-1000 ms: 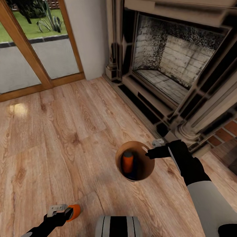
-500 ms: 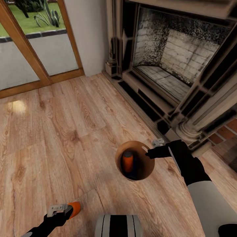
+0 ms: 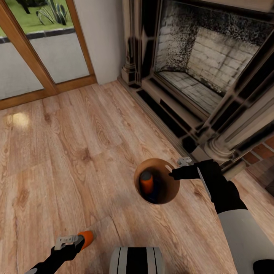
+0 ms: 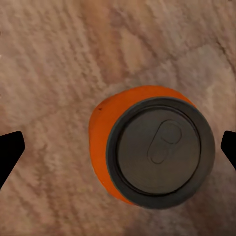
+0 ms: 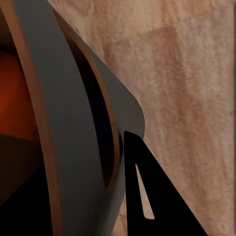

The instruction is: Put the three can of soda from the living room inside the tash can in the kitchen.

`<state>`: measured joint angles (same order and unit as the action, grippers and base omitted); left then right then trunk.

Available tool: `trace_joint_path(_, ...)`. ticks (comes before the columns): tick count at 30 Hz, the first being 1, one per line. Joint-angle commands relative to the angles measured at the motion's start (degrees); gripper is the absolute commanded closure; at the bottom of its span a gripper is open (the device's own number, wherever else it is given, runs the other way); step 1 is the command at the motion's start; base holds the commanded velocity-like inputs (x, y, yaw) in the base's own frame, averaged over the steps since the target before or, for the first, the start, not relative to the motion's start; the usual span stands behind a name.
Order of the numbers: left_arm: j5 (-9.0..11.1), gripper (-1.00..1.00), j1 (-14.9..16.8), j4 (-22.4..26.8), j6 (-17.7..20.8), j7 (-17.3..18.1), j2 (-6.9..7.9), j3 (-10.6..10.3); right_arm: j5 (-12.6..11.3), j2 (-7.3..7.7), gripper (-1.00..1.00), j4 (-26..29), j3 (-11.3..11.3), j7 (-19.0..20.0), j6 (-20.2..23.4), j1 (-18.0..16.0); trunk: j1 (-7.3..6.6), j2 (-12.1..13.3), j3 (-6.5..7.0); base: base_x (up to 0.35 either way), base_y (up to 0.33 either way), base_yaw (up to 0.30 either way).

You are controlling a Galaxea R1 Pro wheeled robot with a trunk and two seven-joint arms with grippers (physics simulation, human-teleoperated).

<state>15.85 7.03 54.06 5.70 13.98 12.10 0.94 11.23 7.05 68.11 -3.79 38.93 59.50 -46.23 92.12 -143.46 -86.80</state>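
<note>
The right end effector (image 3: 172,173) is clenched on the rim of the tash can (image 3: 173,190), which hangs tilted above the wood plank floor (image 3: 68,152), its tan-brown mouth turned up toward the head camera. In the right wrist view the grey wall of the tash can (image 5: 73,147) runs past one dark finger (image 5: 157,196) pressed against its outside, with the brown rim edge curving just inside it. Inside the bin lies an orange can of soda (image 3: 146,182) and beside it a dark blue can of soda (image 3: 155,195), mostly in shadow. The left end effector (image 3: 74,240) is near the floor's close edge in the head view and is open around a second orange can of soda (image 3: 87,237), whose body sticks out past the grey fingertip. The left wrist view looks straight down on that can (image 4: 157,152), its silvery top and pull tab facing the camera, the two black fingertips (image 4: 10,150) standing at either side of it; whether they touch the can cannot be told there. Beyond the bin stands a dark fireplace (image 3: 201,72) with a pale brick back, and a wood-framed glass door (image 3: 38,53) shows grass outside.
</note>
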Motion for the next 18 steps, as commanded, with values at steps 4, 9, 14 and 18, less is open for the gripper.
trace_joint_path(4, 0.04, -1.0, 0.0, 0.0, -0.36, 0.06, 0.02, 0.02, -1.55, 0.01, 1.0, 0.34, 0.01, 0.18, 0.5, 0.0, -0.01, 0.0, -0.29, 0.002, 0.0, 0.0)
trace_joint_path(9, 0.0, -1.0, 0.0, 0.0, -0.44, 0.13, 0.03, -0.46, -1.56, -0.01, 1.0, 0.43, -0.03, 0.18, 0.5, 0.0, -0.01, 0.0, -0.49, 0.116, -0.082, 0.0)
trace_joint_path(14, 0.14, -1.0, 0.0, 0.01, -0.5, 0.14, 0.1, -1.21, -1.57, -0.02, 1.0, 1.02, -0.03, 0.18, 0.5, 0.0, -0.01, 0.0, -0.51, 0.088, -0.071, 0.0)
trace_joint_path(18, 0.21, -1.0, 0.0, 0.0, -0.51, 0.16, 0.12, -1.28, -1.57, -0.05, 1.0, 1.67, 0.01, 0.18, 0.5, 0.03, -0.01, 0.0, -0.52, 0.021, -0.017, 0.0)
